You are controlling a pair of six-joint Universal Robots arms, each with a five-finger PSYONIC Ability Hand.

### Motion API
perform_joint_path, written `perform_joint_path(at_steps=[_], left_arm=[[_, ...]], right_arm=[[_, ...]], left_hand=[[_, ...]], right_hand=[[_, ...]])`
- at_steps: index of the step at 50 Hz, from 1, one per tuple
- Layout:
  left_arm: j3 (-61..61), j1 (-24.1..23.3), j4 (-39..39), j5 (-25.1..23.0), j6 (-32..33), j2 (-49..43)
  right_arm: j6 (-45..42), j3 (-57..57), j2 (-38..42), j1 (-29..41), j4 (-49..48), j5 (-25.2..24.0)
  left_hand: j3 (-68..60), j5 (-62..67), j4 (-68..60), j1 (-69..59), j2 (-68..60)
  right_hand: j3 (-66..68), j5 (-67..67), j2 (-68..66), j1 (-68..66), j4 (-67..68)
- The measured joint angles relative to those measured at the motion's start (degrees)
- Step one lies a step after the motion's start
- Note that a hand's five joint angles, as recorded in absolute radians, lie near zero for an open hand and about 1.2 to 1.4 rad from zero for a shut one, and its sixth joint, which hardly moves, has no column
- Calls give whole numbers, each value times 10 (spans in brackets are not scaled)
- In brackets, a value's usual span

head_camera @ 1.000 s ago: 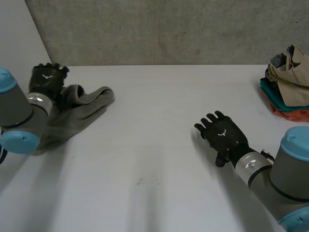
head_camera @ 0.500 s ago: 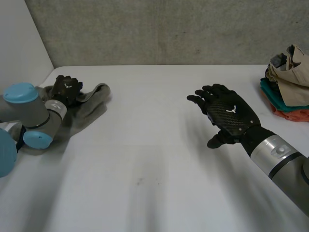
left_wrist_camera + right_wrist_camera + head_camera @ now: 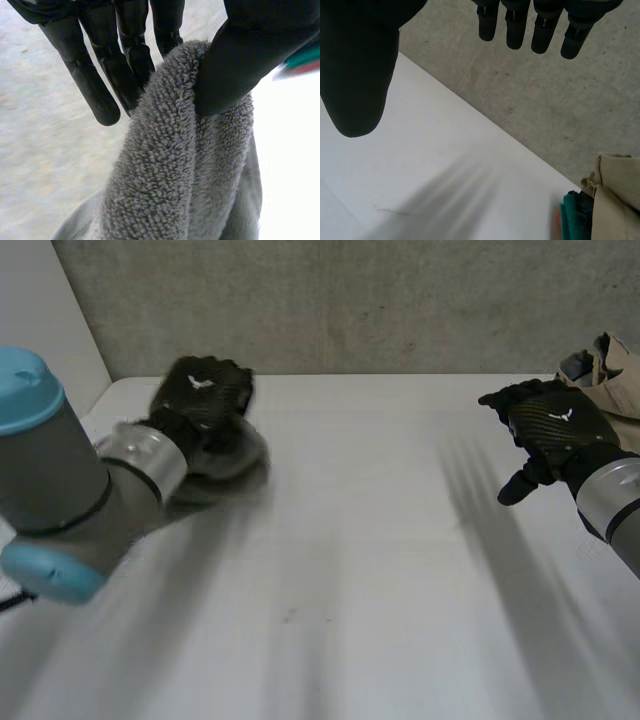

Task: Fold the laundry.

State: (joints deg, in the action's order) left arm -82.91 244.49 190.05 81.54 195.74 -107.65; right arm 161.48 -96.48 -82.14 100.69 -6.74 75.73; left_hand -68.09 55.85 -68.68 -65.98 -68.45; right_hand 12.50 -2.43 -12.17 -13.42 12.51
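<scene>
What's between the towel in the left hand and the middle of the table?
Nothing visible. The left hand pinches the grey towel at the left of the table; the middle lies bare. The right hand, open, is off by the clothes pile.

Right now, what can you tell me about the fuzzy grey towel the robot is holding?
The grey towel looks thick and fluffy, with a looped terry pile. A bunched fold of it is pinched between the thumb and fingers of the left hand, and the rest droops away below that grip. In the head view it is a rumpled bundle under that hand, over the far left part of the white table.
</scene>
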Motion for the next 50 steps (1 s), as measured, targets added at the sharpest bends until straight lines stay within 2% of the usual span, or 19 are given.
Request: perform_joint_path(at_steps=[4, 8, 11, 12, 13, 15, 20, 23, 28, 33, 38, 45, 48, 50], left_arm=[[-48, -67, -20, 0, -60, 34], [-78, -143, -27, -3, -108, 23], [-89, -183, -27, -5, -126, 4], [-89, -186, -27, -5, -128, 2], [-92, -198, -25, -5, -132, -5], [-92, -199, -24, -3, -134, -3], [-93, -150, -23, 8, -133, 44], [-100, -88, -25, 16, -129, 93], [-124, -19, -30, 21, -99, 141], [-169, 42, -33, 22, -17, 150], [-203, 106, -33, 16, 79, 108], [-210, 135, -33, -22, 111, 56], [-211, 122, -32, -49, 103, 47], [-211, 96, -28, -63, 86, 47]], right_arm=[[3, 2, 1, 1, 11, 0], [4, -4, 4, 2, 12, -2], [3, -8, 12, 4, 10, -3], [2, -9, 14, 4, 10, -3], [0, -11, 22, 6, 9, -3], [-1, -12, 30, 8, 8, -4], [-5, -11, 43, 10, 9, -6], [-6, -11, 44, 13, 11, -8], [-14, -14, 36, 38, 39, -11], [-20, -17, 28, 88, 86, -11], [-15, -9, 35, 177, 93, -9], [-12, 32, 92, 246, 67, 25], [-14, 46, 116, 255, 56, 66], [-17, 49, 126, 255, 47, 103]], left_hand=[[-2, 0, -1, 0, -1], [1, 0, 3, 1, 2], [294, -282, 305, 324, 313], [294, -282, 305, 324, 313], [448, -434, 460, 466, 460], [500, -487, 512, 488, 506], [528, -514, 535, 494, 531], [528, -514, 535, 494, 532], [528, -514, 535, 494, 532], [528, -514, 535, 494, 532], [528, -514, 535, 494, 532], [527, -512, 534, 494, 531], [527, -498, 529, 492, 526], [527, -497, 527, 492, 523]], right_hand=[[0, 0, 0, 0, 0], [0, 0, 0, 0, 0], [0, 0, 0, 0, 0], [0, 0, 0, 0, 0], [0, 0, 0, 0, 0], [0, 0, 0, 0, 0], [0, 0, 0, 0, 0], [0, 0, 0, 0, 0], [0, 0, 0, 0, 0], [0, 0, 0, 0, 0], [0, 0, 0, 0, 0], [0, 0, 0, 0, 0], [0, 0, 0, 0, 0], [0, 0, 0, 0, 0]])
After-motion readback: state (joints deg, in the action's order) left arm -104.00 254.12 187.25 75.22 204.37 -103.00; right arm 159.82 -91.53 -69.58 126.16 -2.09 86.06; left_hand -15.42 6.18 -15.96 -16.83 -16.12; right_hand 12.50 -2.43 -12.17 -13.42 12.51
